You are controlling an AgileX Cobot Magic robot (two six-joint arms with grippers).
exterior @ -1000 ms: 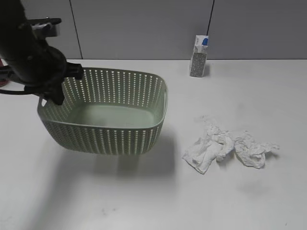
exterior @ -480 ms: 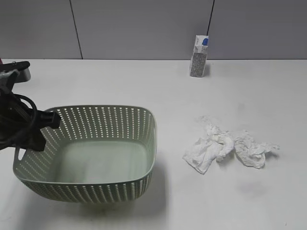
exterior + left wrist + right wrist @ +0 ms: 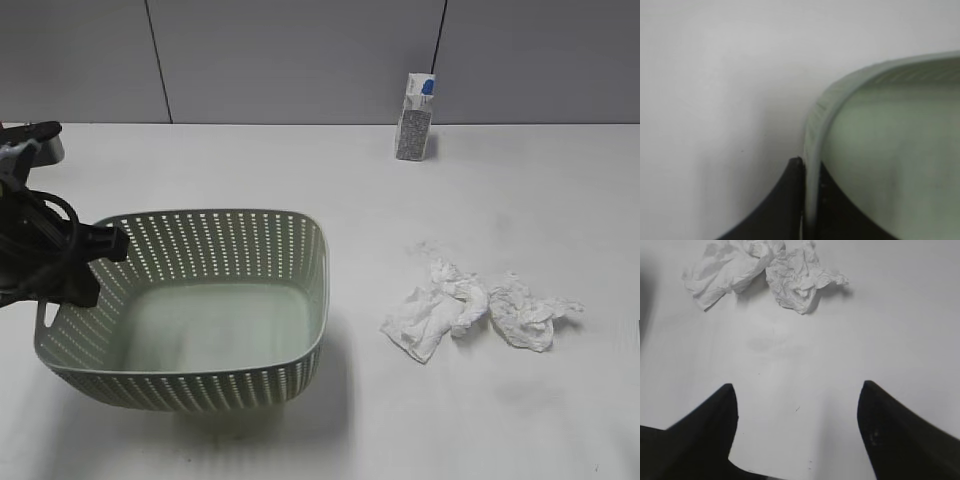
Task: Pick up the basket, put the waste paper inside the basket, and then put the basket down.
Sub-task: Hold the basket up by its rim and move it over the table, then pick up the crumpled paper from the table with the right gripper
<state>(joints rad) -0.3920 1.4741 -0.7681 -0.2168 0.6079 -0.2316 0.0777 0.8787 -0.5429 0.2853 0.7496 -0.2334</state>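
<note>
The pale green basket [image 3: 205, 385] is at the left of the exterior view, empty, open side up and tilted a little. My left gripper [image 3: 88, 270] is shut on its left rim. In the left wrist view the two black fingers pinch the basket's rim [image 3: 816, 125] at my left gripper [image 3: 810, 167]. Two crumpled white waste paper wads [image 3: 435, 310] [image 3: 525, 315] lie on the table right of the basket, apart from it. In the right wrist view my right gripper [image 3: 797, 390] is open and empty above bare table, with the wads [image 3: 725, 270] [image 3: 797, 282] ahead of it.
An upright white-grey carton with a blue top [image 3: 416, 116] stands at the back of the white table [image 3: 480, 420], near the grey wall. My right arm does not show in the exterior view.
My left gripper carried the basket from the back left down and toward the front left. In the last half second it shifted only slightly. The paper wads have not moved.
</note>
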